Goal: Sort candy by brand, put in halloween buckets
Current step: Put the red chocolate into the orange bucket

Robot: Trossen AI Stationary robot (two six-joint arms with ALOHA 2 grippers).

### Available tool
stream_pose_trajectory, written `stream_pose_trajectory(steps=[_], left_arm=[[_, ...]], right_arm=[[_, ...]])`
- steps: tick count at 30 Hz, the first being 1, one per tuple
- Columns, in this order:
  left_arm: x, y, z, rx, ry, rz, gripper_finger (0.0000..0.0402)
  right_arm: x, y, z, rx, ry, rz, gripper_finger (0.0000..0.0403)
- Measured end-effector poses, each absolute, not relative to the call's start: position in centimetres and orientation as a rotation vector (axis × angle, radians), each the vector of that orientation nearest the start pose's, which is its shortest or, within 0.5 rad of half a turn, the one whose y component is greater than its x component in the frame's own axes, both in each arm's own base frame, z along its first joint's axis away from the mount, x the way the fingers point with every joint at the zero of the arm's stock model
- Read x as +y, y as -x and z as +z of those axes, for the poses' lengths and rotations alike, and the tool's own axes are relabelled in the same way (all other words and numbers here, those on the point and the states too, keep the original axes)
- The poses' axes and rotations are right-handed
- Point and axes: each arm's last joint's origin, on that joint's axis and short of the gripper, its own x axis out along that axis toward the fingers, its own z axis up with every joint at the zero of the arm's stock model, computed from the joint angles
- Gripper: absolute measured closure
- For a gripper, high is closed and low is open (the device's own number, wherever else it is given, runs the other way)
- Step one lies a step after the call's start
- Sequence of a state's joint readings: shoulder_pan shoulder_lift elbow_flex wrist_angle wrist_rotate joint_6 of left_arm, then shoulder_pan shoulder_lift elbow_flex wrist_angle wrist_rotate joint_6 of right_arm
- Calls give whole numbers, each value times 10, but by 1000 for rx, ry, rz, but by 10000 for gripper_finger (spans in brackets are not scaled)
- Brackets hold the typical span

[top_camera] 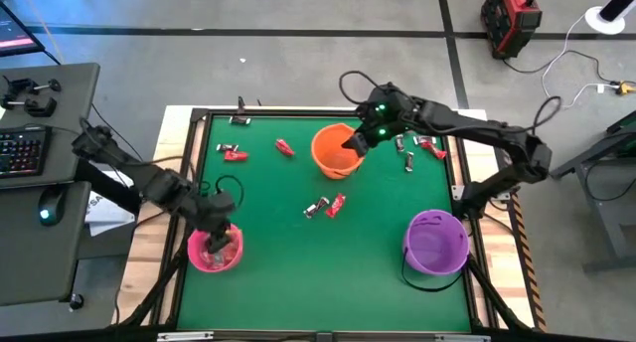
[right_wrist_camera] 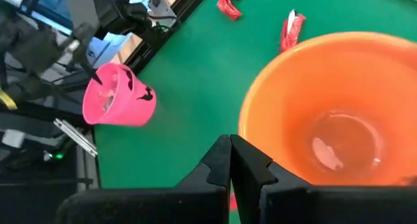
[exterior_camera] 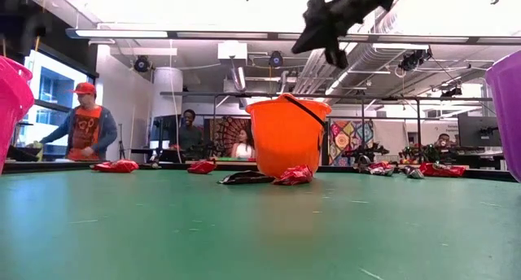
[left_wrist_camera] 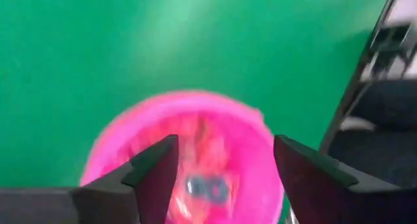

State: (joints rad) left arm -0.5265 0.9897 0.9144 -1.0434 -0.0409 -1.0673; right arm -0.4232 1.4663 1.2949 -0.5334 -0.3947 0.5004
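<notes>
A green counter (top_camera: 278,272) seen from above. At the left, the left hand (top_camera: 221,235) hangs directly over the pink bucket (top_camera: 215,253), its fingers (left_wrist_camera: 153,175) spread apart and empty; candy lies inside the bucket. Loose candy (top_camera: 336,205) lies mid-counter. Behind it, the right hand (top_camera: 355,143) sits over the orange bucket (top_camera: 336,153), fingers pressed together, holding nothing. The purple bucket (top_camera: 435,243) stands at the right.

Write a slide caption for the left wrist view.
Left gripper, jaws open, poised above the pink bucket on the green table.
</notes>
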Motion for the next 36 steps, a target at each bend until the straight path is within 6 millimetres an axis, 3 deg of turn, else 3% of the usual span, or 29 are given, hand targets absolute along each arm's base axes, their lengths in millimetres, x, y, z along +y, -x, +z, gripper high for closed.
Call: stream_pose_trajectory(steps=[8, 13, 18, 22, 31, 36], left_arm=[[-57, -165, 289, 1009, 625, 256, 149], [-33, -186, 293, 802, 661, 432, 149], [2, -198, 285, 784, 646, 625, 149], [31, -206, 278, 827, 518, 676, 149], [97, -202, 267, 950, 242, 750, 149], [120, -197, 270, 929, 182, 732, 149]], right_arm=[[-106, -264, 337, 701, -696, -238, 402], [-97, -254, 332, 817, -587, -323, 402], [-95, -254, 327, 879, -522, -375, 402], [-91, -258, 325, 878, -610, -344, 402], [-31, -284, 318, 908, -846, -295, 396], [10, -311, 289, 969, -960, -425, 335]])
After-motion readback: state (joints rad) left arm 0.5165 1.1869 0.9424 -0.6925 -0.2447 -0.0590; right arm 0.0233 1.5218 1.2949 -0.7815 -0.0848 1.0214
